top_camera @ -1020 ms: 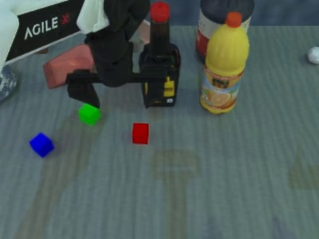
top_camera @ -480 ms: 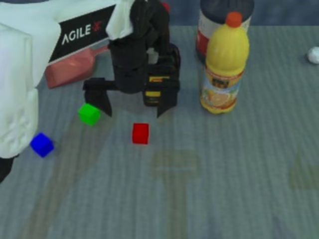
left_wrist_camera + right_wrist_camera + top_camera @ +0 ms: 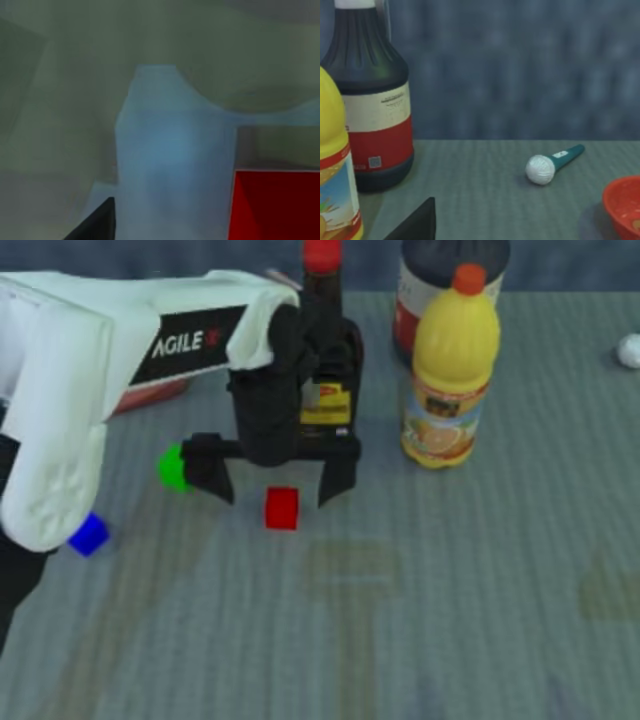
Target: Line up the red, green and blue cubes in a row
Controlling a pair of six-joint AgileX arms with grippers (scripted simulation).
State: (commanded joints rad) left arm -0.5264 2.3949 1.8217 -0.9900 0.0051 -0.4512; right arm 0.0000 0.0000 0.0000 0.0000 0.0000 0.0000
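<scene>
Left arm reaches in from the table's left. Left gripper (image 3: 277, 475) points down with fingers spread wide, straddling the red cube (image 3: 282, 508). Blue cube (image 3: 89, 534) nearer left edge; green cube (image 3: 171, 467) beside the left finger.

My grey-green table (image 3: 480, 640) carries the red cube (image 3: 282, 508) near centre, green cube (image 3: 170, 468) and blue cube (image 3: 90, 534) toward nine o'clock, juice bottle (image 3: 450, 370) toward one o'clock.
</scene>
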